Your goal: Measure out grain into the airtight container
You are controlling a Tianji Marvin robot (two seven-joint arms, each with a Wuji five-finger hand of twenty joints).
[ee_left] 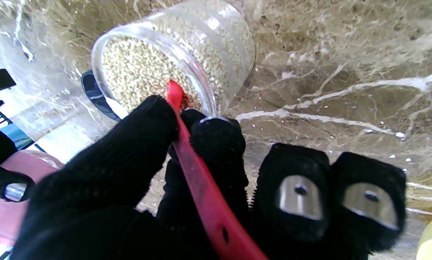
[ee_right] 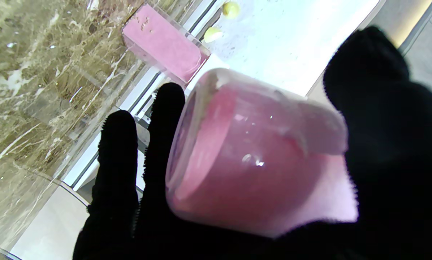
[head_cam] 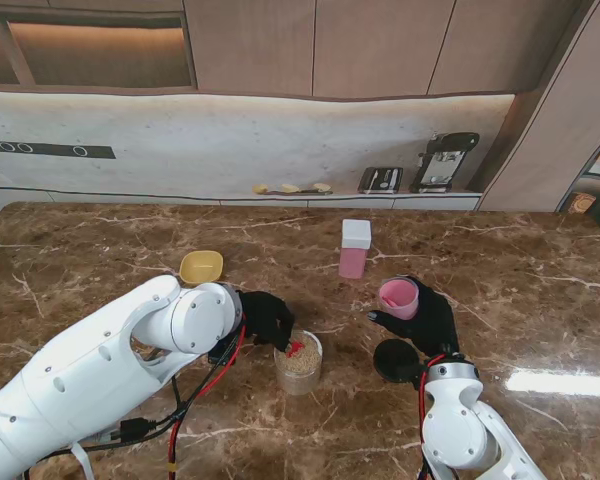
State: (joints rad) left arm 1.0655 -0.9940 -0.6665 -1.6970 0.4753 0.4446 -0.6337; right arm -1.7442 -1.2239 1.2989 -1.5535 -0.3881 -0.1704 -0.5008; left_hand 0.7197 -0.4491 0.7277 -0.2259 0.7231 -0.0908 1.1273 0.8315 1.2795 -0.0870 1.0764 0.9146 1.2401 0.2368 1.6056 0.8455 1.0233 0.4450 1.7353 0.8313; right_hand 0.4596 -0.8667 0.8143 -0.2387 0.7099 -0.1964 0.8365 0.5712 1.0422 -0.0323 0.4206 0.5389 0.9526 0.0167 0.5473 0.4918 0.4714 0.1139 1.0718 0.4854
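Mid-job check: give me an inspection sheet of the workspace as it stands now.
Surface: brown marble table.
Job's things: glass jar of grain, red scoop dipped in it; pink cup; pink canister with white lid; black lid flat on the table.
Clutter: yellow bowl.
Grippers: left hand pinches the scoop handle; right hand holds the cup.
Cables: red and black wires under the left arm.
Surroundings: back counter with appliances, wooden cabinets.
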